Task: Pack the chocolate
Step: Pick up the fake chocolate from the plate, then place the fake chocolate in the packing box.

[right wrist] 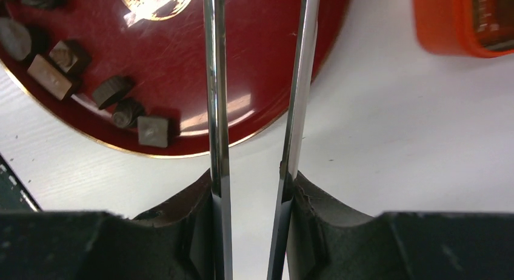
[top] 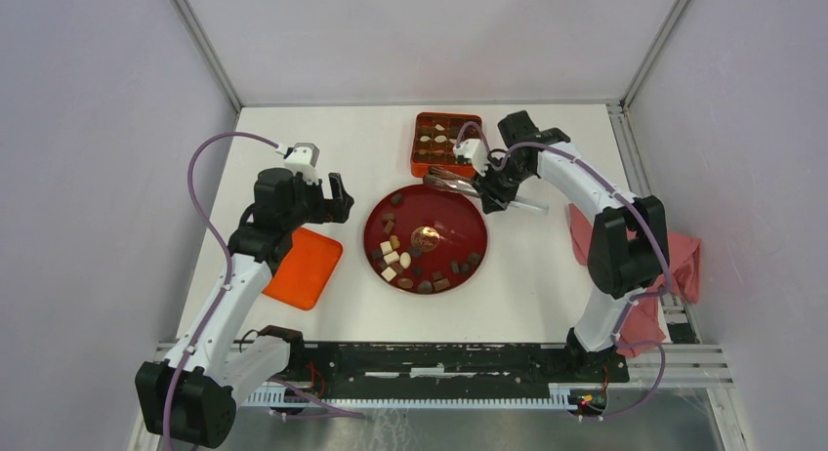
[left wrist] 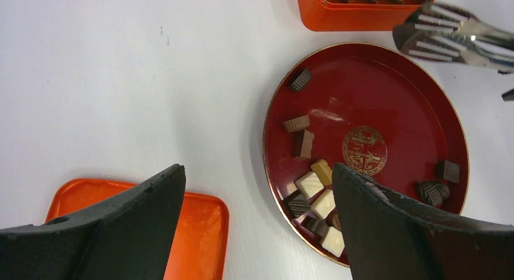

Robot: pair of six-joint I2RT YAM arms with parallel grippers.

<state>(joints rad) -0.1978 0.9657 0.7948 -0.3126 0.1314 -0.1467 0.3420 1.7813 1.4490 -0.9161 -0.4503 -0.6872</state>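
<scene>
Red plate (top: 459, 217) sits mid-table, with most of the chocolate (left wrist: 310, 184) loose on its near-left half. The orange box (top: 430, 168) just beyond it holds several pieces. My right gripper (top: 493, 192) pinches the handles of steel tongs (top: 451, 182), whose tips hover over the plate's far rim, holding a chocolate as far as I can tell. I judge this the carry to the orange box: next I must lower the tips into it and release the chocolate. My left gripper (top: 337, 199) hangs spread wide, holding nothing, near an orange lid (top: 303, 267). Pale walls enclose the white table (top: 547, 275); a pink cloth (top: 683, 256) lies at its right edge.
</scene>
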